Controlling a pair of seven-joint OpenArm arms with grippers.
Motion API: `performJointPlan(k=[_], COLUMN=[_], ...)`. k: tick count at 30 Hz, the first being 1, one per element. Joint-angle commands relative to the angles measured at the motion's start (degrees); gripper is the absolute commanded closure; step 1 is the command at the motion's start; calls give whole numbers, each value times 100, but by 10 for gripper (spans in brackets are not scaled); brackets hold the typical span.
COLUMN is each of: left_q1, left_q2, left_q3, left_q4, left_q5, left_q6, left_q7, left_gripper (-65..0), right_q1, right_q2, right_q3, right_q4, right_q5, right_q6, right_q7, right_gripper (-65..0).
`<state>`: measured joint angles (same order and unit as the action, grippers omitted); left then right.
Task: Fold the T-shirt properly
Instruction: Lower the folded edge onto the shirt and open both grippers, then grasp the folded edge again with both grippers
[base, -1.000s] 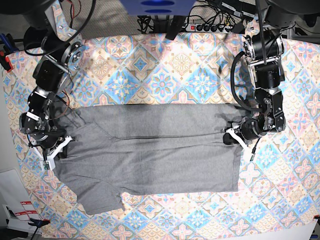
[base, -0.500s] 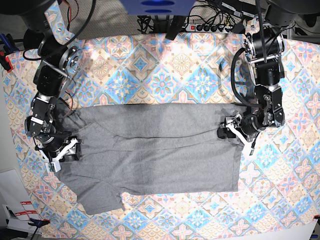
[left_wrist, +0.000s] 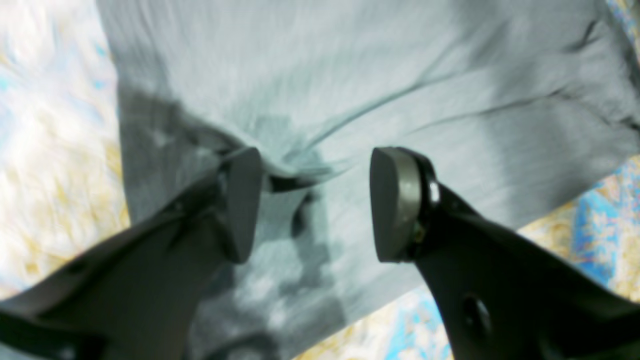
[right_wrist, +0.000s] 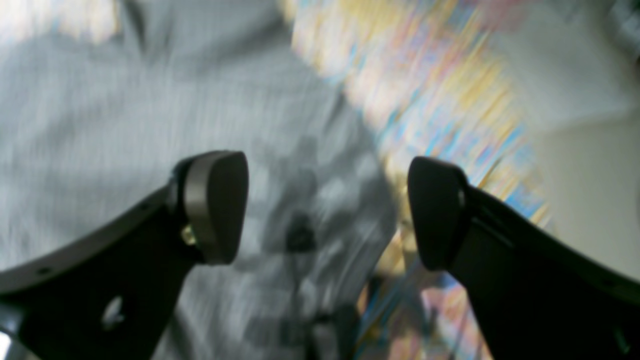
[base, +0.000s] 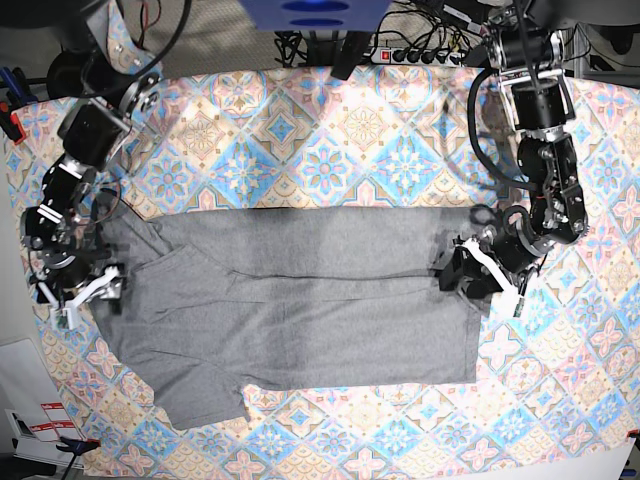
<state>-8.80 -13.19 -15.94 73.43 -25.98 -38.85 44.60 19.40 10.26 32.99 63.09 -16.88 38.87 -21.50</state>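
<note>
A: Fabric first. What are we dealing with?

B: The T-shirt (base: 300, 310) is soft grey knit, lying mostly flat across the patterned cloth (base: 330, 150) on the tabletop, lengthwise from side to side in the base view. One long fold is already laid over its far half, and a sleeve (base: 200, 395) sticks out at the near corner.

A: How will it behave when lifted?

B: I'd expect it to be light and limp. It will sag and drag, and won't hold a crease by itself. Pinching too little may let a single layer slide out.

A: And the jaws?

B: Both sets stand apart with nothing between them. The left gripper (left_wrist: 310, 200) hangs over the shirt's end, one pad right beside a small raised pucker (left_wrist: 295, 170) of cloth. The right gripper (right_wrist: 325, 210) hovers at the opposite end, over the shirt's edge where grey meets pattern. That view is blurred, but it isn't touching.

A: Where would you take hold?

B: At the corners or the stitched hems of each end, gathering both layers, so the shirt folds evenly.
</note>
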Motion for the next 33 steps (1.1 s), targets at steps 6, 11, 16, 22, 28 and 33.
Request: performJointPlan(k=[6, 11, 16, 22, 28, 33], left_q1=[339, 796, 1095, 1104, 1060, 717], left_q2=[-66, -83, -329, -294, -338, -382], left_q3=[-203, -784, -845, -1460, -1795, -1751], left_q4=[486, 486, 486, 486, 407, -464], left_q5=[-229, -237, -237, -237, -202, -194], left_q6=[-14, -40, -40, -40, -40, -75], left_q7=[-104, -95, -113, 336, 582, 599], left_gripper=[-348, -348, -349, -442, -493, -494], right_q1=[-177, -608, -898, -1004, -1153, -1153], right_q2=[121, 112, 103, 16, -2, -2], right_q3=[11, 19, 19, 28, 28, 28], right_q4=[473, 834, 1036, 1071, 1133, 1133], right_q5=[119, 128, 128, 137, 137, 137], right_q6=[-6, -6, -6, -6, -6, -6], right_q7=[114, 114, 114, 114, 114, 114], right_gripper=[-513, -513, -513, -513, -513, -513])
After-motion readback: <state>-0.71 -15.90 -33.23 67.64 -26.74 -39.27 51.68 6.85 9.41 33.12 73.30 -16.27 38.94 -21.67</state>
